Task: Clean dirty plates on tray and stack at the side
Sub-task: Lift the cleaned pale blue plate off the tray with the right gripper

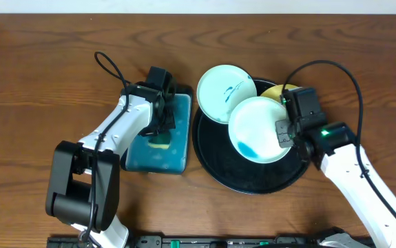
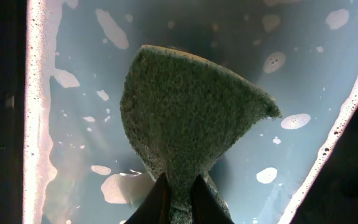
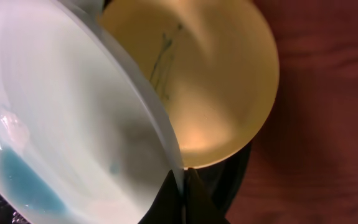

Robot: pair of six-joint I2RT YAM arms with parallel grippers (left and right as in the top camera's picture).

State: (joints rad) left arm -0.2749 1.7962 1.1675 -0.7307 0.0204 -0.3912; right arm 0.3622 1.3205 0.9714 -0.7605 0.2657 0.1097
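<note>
The right pincer [image 3: 182, 178] pinches the rim of a pale plate [image 1: 256, 127] holding a teal puddle over the black tray [image 1: 215, 157], overlapping the yellow plate [image 3: 222, 81], with a second pale plate [image 1: 224, 93] on the tray's rim, while the left pincer [image 2: 177, 191] pinches a sponge [image 2: 185, 112] in the soapy basin [image 2: 37, 124].

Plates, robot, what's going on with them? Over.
Left gripper shut on sponge in soapy basin. Right gripper shut on pale plate, by rim, above tray. Yellow plate behind it, scribbled. Nothing seen blocking.
</note>
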